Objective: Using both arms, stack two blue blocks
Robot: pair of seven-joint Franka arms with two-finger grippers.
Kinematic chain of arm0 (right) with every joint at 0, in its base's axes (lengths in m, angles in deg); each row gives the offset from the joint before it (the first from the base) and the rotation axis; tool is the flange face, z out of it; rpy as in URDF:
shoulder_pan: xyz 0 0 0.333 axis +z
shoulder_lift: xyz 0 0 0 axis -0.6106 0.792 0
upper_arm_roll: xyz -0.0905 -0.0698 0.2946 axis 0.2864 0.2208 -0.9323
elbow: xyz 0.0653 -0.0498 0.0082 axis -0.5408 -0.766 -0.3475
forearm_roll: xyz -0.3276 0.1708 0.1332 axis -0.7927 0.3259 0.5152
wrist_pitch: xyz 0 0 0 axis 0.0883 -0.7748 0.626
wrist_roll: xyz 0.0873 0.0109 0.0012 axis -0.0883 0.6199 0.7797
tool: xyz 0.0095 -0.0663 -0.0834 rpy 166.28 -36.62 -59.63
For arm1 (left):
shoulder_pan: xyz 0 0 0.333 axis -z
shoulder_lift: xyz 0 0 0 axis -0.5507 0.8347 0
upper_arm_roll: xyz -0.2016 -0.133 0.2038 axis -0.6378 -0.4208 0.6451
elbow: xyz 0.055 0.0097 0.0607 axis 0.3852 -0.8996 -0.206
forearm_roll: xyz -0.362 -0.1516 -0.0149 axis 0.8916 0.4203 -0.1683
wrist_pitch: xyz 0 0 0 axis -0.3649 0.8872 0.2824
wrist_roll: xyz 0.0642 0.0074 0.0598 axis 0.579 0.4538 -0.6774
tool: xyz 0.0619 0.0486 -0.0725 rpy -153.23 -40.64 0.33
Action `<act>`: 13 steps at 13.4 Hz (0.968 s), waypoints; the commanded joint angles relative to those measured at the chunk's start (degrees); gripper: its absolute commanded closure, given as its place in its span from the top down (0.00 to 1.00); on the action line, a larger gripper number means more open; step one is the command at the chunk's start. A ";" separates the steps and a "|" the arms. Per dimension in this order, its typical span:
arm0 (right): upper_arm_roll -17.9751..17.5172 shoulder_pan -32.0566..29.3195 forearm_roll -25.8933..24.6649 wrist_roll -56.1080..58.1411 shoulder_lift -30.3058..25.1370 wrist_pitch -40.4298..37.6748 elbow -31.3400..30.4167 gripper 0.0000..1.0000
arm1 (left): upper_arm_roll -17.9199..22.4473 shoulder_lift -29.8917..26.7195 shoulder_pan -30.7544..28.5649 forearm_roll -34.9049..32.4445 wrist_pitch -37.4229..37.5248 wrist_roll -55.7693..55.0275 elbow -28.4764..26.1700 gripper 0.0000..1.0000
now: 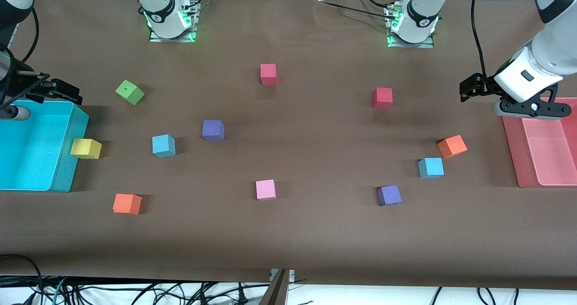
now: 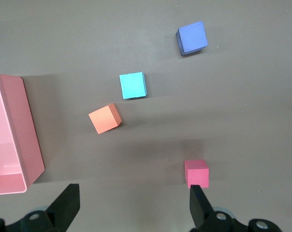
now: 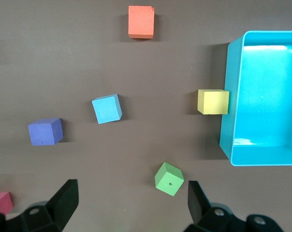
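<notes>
Two light blue blocks lie far apart on the brown table. One blue block (image 1: 163,145) (image 3: 107,108) is toward the right arm's end, beside a purple cube (image 1: 213,130). The other blue block (image 1: 431,167) (image 2: 133,85) is toward the left arm's end, next to an orange cube (image 1: 452,146). My left gripper (image 1: 529,110) (image 2: 135,208) hangs open and empty over the table beside the pink tray. At the other end, my right gripper (image 1: 16,112) (image 3: 131,205) is open and empty above the edge of the teal bin.
A teal bin (image 1: 67,161) stands at the right arm's end with a yellow cube (image 1: 86,148) against its wall. A pink tray (image 1: 514,152) stands at the left arm's end. Red cubes (image 1: 268,74) (image 1: 382,97), a green (image 1: 130,92), pink (image 1: 266,189), orange (image 1: 127,203) and second purple cube (image 1: 389,195) are scattered about.
</notes>
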 commanded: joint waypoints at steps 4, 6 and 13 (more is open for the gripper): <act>-0.04 0.05 0.48 -0.44 -0.59 -0.60 -0.31 1.00 | 0.05 0.78 0.27 -0.46 1.25 -0.44 1.69 1.00; -0.04 0.05 0.48 -0.44 -0.59 -0.60 -0.31 1.00 | 0.14 0.78 0.27 0.24 1.25 -0.27 1.69 1.00; -0.04 0.05 0.48 -0.44 -0.59 -0.60 -0.31 1.00 | 0.14 0.78 0.18 0.33 1.25 0.08 1.51 1.00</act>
